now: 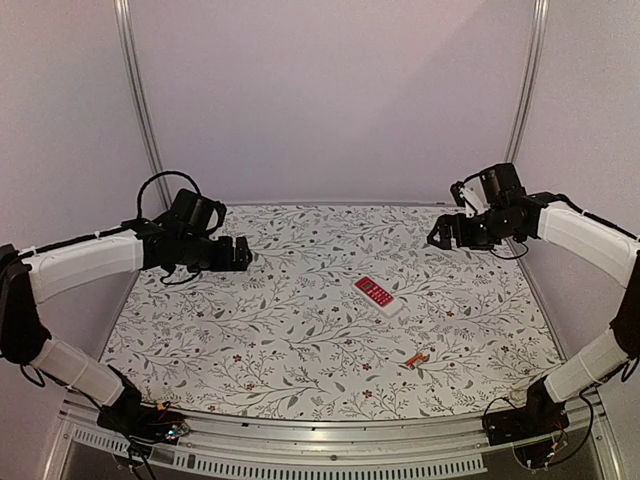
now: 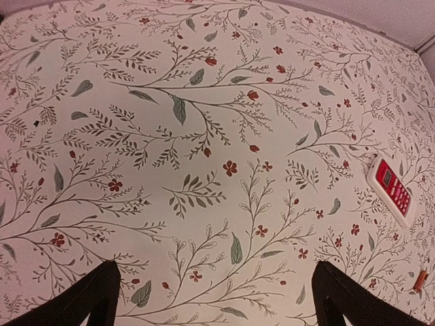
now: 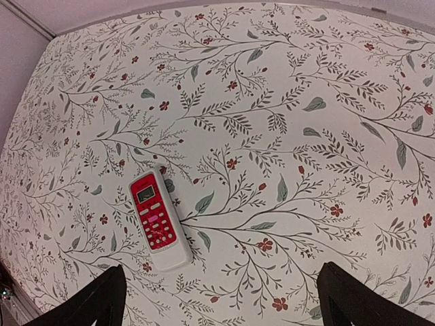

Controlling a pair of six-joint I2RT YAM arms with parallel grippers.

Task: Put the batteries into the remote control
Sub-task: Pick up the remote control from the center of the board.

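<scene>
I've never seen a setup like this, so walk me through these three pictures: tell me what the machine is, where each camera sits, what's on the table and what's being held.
These are two robot arms bolted at the near edge of a table covered in a floral cloth. The wide picture comes from a fixed camera above and behind them. It shows the left gripper and the right gripper raised over the table, both open and holding nothing. The other two pictures come from cameras on each wrist; the dark shapes at the bottom are that gripper's own fingers. On the cloth lies the remote control, red button side up, and nearer the arms the small orange batteries.
</scene>
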